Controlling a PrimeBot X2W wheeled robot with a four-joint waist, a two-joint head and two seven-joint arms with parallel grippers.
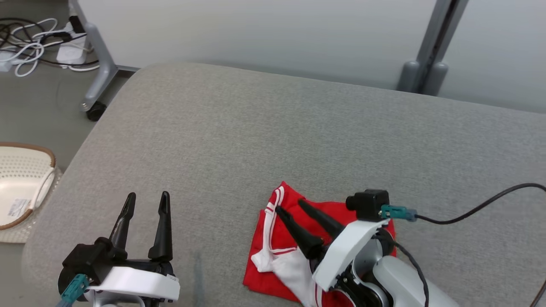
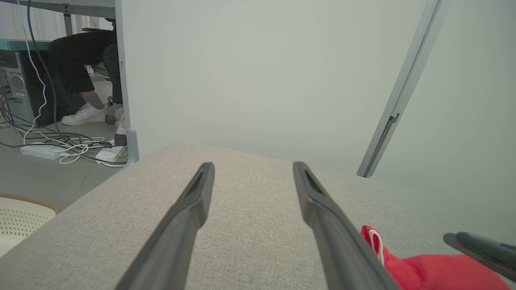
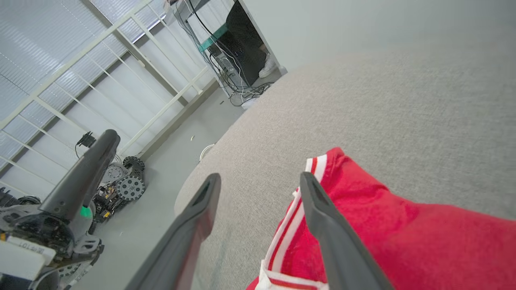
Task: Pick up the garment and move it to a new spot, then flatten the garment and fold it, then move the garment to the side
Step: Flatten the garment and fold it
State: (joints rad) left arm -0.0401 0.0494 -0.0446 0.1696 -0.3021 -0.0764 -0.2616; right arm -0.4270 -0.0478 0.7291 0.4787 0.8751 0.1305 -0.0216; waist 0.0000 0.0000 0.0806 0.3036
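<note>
While the red garment point(image 1: 262, 251) is lying at lower centre, the right gripper point(image 1: 290, 205) over it and the left gripper point(image 1: 148, 195) at lower left are being held open, empty.

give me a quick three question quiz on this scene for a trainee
1. True or false: the right gripper is shut on the red garment.
2. What stands on the floor to the robot's left? A a pale basket B a red bucket C a green box
3. Which gripper is over bare grey cushion, away from the garment?
Key: 1 false, its jaws are open. 2 A. 3 the left gripper.
</note>
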